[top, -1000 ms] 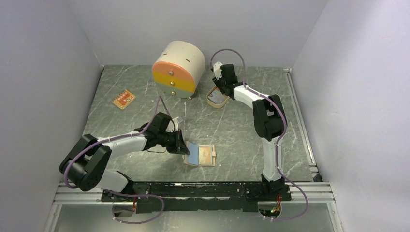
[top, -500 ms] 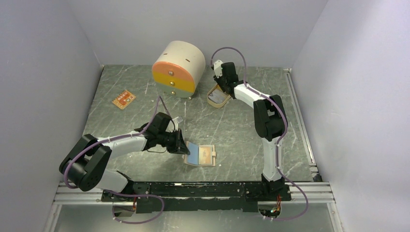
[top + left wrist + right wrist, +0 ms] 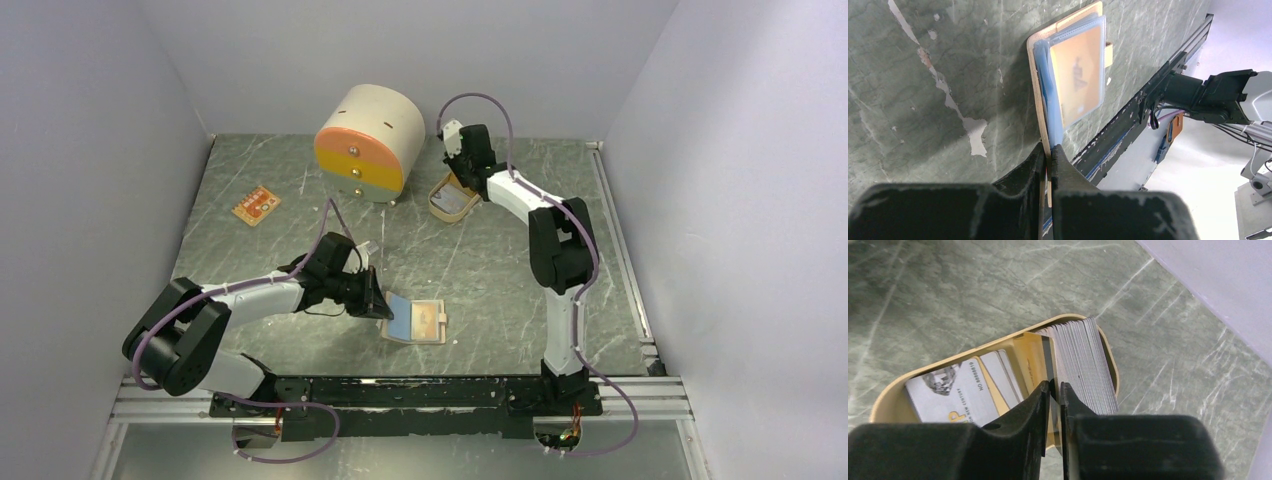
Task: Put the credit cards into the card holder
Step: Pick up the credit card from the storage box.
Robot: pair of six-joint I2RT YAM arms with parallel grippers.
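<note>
Two arms overhead: right gripper (image 3: 456, 186) has edged over the tray (image 3: 437, 209), upper centre. Left wrist: left gripper (image 3: 1049, 150) stays clamped on the card holder (image 3: 1075, 75). Right wrist: jaws have narrowed around one upright credit card (image 3: 1047, 360); I can't tell if it's pinched, but pickup looks imminent.

A round cream drawer box (image 3: 370, 140) with orange and yellow drawer fronts stands at the back of the green marbled surface (image 3: 500, 270). Just right of the box, apart from it, sits a beige oval tray (image 3: 890, 407).
</note>
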